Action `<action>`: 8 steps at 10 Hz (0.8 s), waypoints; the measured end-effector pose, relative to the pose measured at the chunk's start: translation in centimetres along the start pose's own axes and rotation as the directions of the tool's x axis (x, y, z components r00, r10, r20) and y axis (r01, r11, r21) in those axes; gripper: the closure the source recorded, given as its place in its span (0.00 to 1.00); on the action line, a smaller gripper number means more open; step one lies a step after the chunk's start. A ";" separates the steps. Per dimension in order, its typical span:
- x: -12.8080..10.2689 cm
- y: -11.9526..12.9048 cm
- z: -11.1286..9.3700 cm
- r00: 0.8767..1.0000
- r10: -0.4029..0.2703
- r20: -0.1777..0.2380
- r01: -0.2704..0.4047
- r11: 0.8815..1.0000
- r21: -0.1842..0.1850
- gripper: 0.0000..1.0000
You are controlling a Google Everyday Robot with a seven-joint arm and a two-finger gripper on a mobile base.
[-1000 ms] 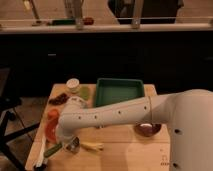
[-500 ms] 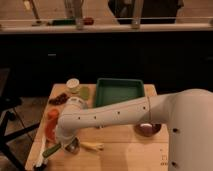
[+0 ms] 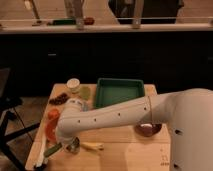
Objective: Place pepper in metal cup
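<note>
- Since the earlier frame almost nothing has shifted: the gripper (image 3: 64, 142) stays low over the tabletop's (image 3: 125, 150) front-left corner.
- The wrist hides the gripper; it is slightly open, but I cannot tell whether it holds anything.
- The pepper (image 3: 53, 148) sits just left of the metal cup (image 3: 74, 145), not inside it.
- Risk: the cup's mouth is small. An off-centre release could catch the rim, tip the cup, or drop the pepper by the yellow item (image 3: 93, 146).

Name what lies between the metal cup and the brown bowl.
Camera view: the yellow item beside the metal cup, then bare tabletop. The gripper sits just left of the cup.
</note>
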 end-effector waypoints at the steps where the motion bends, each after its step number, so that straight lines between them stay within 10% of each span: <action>1: 0.2 0.0 -0.2 1.000 0.003 -0.003 -0.003 1.000 0.010 0.98; 8: 0.8 0.2 -2.1 1.000 0.028 -0.005 -0.027 0.998 0.061 1.00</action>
